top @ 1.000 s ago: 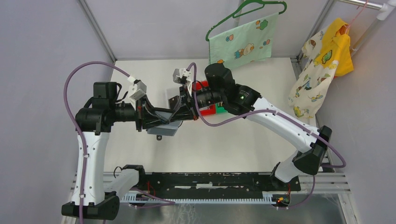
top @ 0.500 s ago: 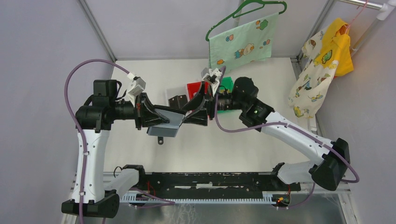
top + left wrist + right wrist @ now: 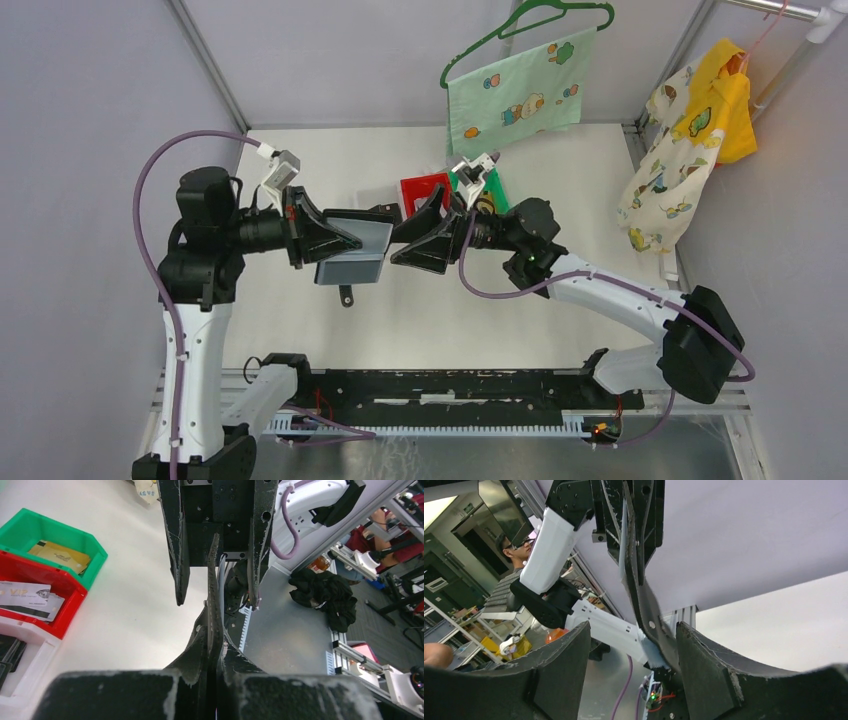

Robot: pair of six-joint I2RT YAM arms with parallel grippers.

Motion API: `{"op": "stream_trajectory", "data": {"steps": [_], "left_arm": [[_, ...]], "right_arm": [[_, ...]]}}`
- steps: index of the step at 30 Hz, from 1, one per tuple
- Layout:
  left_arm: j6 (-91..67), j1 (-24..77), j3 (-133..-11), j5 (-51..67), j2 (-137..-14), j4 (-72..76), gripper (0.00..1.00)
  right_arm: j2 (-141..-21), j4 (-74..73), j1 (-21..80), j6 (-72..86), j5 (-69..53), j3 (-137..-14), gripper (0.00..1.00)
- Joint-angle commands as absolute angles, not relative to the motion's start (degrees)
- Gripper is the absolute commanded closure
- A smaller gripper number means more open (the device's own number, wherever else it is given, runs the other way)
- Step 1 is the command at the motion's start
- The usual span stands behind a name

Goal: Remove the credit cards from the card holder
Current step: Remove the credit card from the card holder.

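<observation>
Card holder (image 3: 365,262) clamped mid-air in left gripper (image 3: 350,240), presenting its free edge | right gripper (image 3: 398,240) jaws wide, straddling that edge, likely lined up for a pull

The white table (image 3: 135,595) carries a green bin (image 3: 95,562), red bin (image 3: 67,620) and white bin (image 3: 35,655).

The top external camera sits high behind the arm bases and looks down and forward over the whole white table (image 3: 450,320), far enough back to take in both arms. The left wrist camera looks close along the left gripper (image 3: 211,630), low across the table. The right wrist camera, equally close behind the right gripper (image 3: 633,630), seems tilted upward. All three views share the black leather-like folding card holder (image 3: 352,252).
</observation>
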State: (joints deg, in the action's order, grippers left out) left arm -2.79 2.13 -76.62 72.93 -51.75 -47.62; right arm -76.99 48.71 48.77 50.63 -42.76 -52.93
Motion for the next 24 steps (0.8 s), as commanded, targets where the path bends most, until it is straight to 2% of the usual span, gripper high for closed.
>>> {"op": "stream_trajectory", "data": {"steps": [1,9,10,16,17,19,21,22,24], "left_arm": [[-11.3,2.3,-76.3,75.5,-50.7,-41.4,0.98],[-13.4,2.3,-75.5,76.2,-49.6,-40.1,0.98],[-13.5,2.3,-75.5,76.3,-49.7,-40.1,0.98],[-14.0,2.3,-75.9,74.9,-50.3,-40.2,0.98],[-14.2,2.3,-75.8,73.8,-50.4,-40.0,0.95],[-13.7,2.3,-75.2,72.3,-50.6,-40.0,0.65],[-11.4,2.3,-74.8,71.3,-50.5,-41.4,0.41],[-9.4,2.3,-74.9,70.8,-50.5,-42.5,0.37],[-6.4,2.3,-74.8,71.4,-50.5,-44.1,0.37]], "right_arm": [[-76.7,55.7,49.4,50.5,-38.5,-54.8,0.33],[-78.6,58.3,50.6,49.7,-37.4,-56.1,0.38],[-79.0,58.0,50.9,49.7,-37.3,-56.6,0.41],[-81.5,61.2,51.5,52.4,-38.9,-58.4,0.79],[-81.6,60.8,51.5,52.5,-39.1,-58.6,0.88],[-81.5,57.9,51.2,52.0,-40.1,-59.9,1.00],[-81.4,51.5,50.8,50.4,-41.4,-62.1,1.00],[-81.4,48.0,50.6,49.7,-42.3,-63.4,1.00],[-81.3,45.1,50.0,49.2,-43.7,-64.4,1.00]]}}
